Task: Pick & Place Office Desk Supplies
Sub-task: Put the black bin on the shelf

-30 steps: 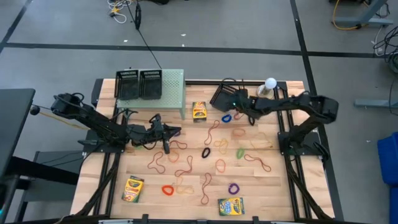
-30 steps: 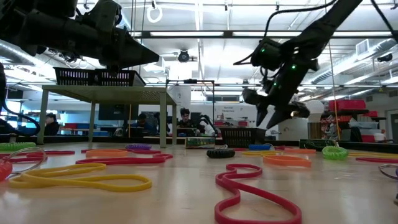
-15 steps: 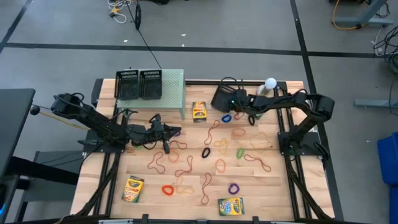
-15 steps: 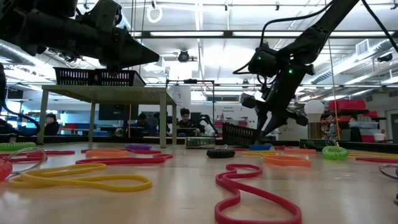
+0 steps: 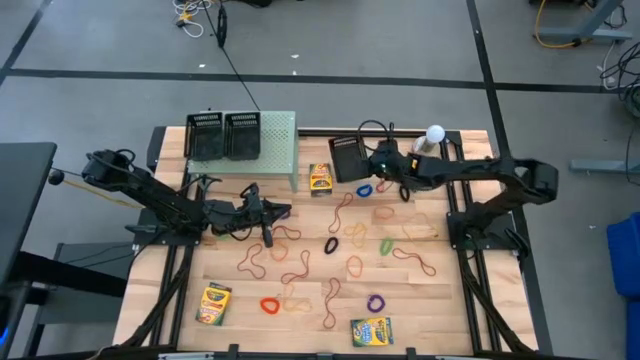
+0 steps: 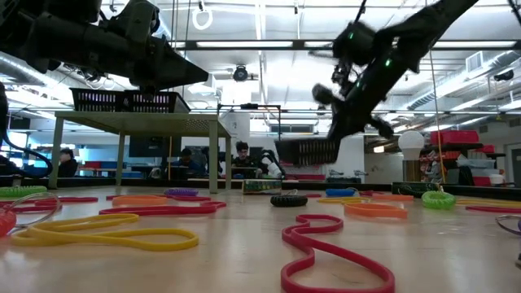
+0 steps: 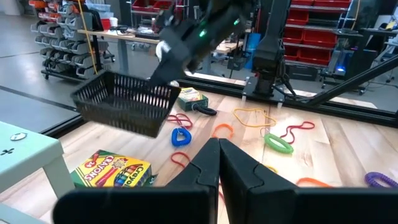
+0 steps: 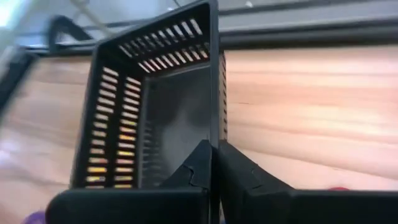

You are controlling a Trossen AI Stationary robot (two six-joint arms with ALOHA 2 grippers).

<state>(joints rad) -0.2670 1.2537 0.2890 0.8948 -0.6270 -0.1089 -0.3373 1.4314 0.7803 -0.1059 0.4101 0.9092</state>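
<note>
In the right wrist view the tray (image 8: pixel 155 106) reaches the frame's top edge, its near wall hidden behind the right hand (image 8: pixel 211 163); the band (image 8: pixel 31 218) in the bottom left corner is only a purple blur. In the low view the right hand (image 6: pixel 346 122) is smeared by motion, and so is the arm above it. The left arm leaves that frame at the upper left. In the left wrist view the crayon box (image 7: pixel 112 171) is partly covered by the left hand (image 7: pixel 217 165), and the stand (image 7: pixel 28 162) is cut by the left edge. From above, print on the crayon boxes is too small to read.
</note>
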